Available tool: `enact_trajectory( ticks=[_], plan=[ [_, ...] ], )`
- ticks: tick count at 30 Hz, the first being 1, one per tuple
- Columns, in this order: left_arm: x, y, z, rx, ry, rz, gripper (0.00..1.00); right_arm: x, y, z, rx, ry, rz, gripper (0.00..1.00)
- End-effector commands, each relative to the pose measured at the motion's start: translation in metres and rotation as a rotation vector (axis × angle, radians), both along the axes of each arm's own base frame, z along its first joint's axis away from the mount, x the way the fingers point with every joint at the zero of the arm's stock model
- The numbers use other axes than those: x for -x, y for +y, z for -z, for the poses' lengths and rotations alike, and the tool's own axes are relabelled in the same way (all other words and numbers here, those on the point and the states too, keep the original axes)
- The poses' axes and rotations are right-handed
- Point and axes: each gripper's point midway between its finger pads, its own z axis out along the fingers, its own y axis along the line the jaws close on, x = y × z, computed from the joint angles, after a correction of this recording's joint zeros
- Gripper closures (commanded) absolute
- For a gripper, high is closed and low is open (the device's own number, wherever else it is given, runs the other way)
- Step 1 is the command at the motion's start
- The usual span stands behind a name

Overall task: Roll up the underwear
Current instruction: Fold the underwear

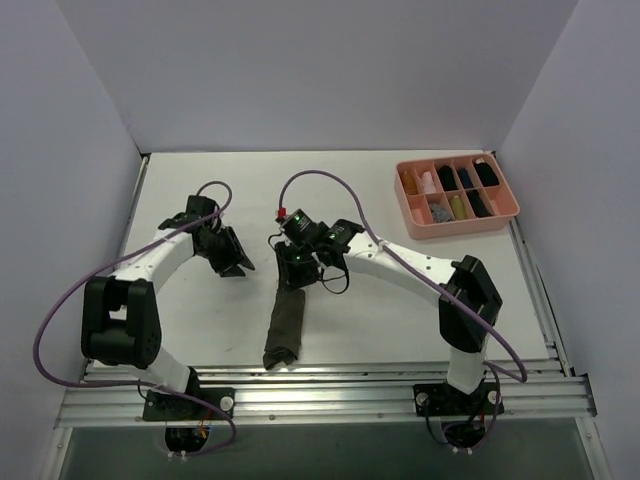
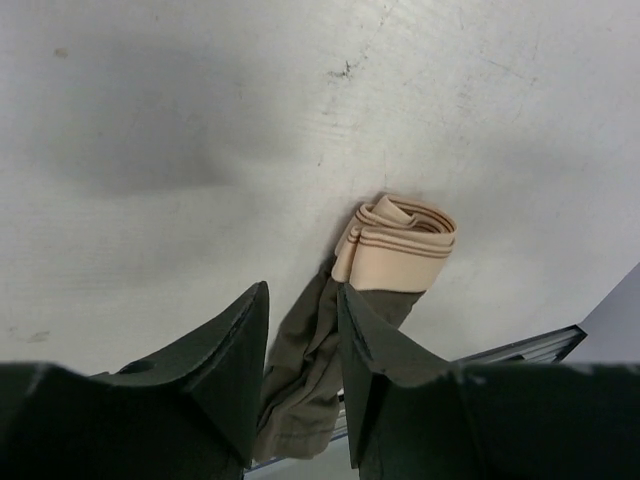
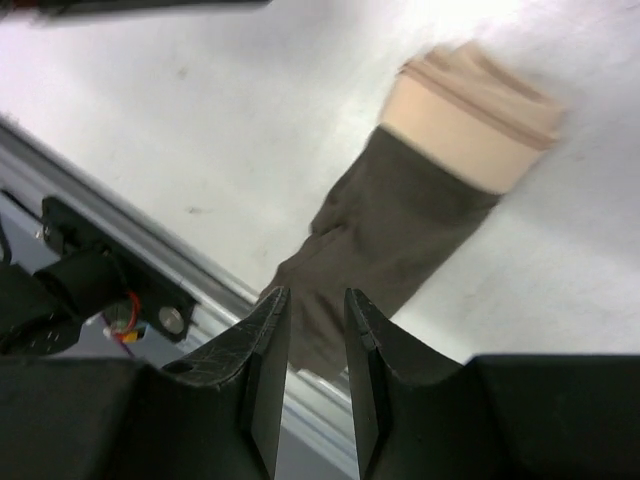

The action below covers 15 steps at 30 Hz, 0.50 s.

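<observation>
Underwear (image 1: 284,325) of dark olive-brown soft cloth lies as a long narrow strip on the white table (image 1: 400,320), in the lower middle of the top view. Its lower end is near the metal rail (image 1: 330,395) at the table edge. Its light beige waistband (image 2: 400,245) is curled over at the upper end of the strip, as the left wrist view shows. The right gripper (image 1: 297,272) is over this upper end; its jaws stand a narrow gap apart, and I see no cloth between them. The left gripper (image 1: 236,265) is left of the strip and apart from it, its jaws also a little open and holding nothing. A pink plastic compartment tray (image 1: 505,208) stands in the upper right of the frame.
</observation>
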Motion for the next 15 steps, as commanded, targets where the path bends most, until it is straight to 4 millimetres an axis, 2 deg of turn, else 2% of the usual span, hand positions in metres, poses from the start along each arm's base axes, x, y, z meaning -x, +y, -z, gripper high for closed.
enact_trajectory(
  ticks=[1, 2, 3, 5, 6, 8, 9, 11, 12, 15],
  plan=[
    [0.021, 0.001, -0.029, 0.027, -0.032, 0.027, 0.59, -0.031, -0.024, 0.02, 0.062, 0.002, 0.053, 0.76],
    [0.034, -0.003, -0.028, 0.061, -0.008, 0.031, 0.59, -0.042, -0.025, 0.02, 0.072, -0.026, 0.051, 0.76],
    [0.04, -0.006, -0.03, 0.082, -0.007, 0.029, 0.59, -0.049, -0.027, 0.031, 0.099, -0.025, 0.053, 0.76],
    [0.051, -0.012, -0.043, 0.136, -0.037, 0.018, 0.61, -0.064, -0.026, 0.034, 0.105, -0.039, 0.055, 0.75],
    [0.066, -0.017, -0.038, 0.174, -0.007, 0.02, 0.62, -0.066, -0.027, 0.049, 0.131, -0.018, 0.04, 0.76],
    [0.076, -0.025, -0.05, 0.25, -0.043, 0.007, 0.65, -0.072, -0.022, 0.054, 0.127, -0.011, 0.028, 0.76],
    [0.091, -0.032, -0.049, 0.302, -0.03, 0.02, 0.66, -0.072, -0.02, 0.063, 0.138, -0.001, 0.016, 0.76],
    [0.094, -0.042, -0.054, 0.365, -0.061, 0.017, 0.66, -0.076, -0.016, 0.07, 0.132, -0.004, 0.019, 0.76],
    [0.103, -0.046, -0.051, 0.388, -0.054, 0.021, 0.66, -0.075, -0.016, 0.08, 0.145, 0.013, 0.016, 0.76],
    [0.107, -0.065, -0.048, 0.445, -0.058, 0.025, 0.66, -0.073, -0.019, 0.103, 0.181, 0.041, 0.016, 0.76]
  ],
)
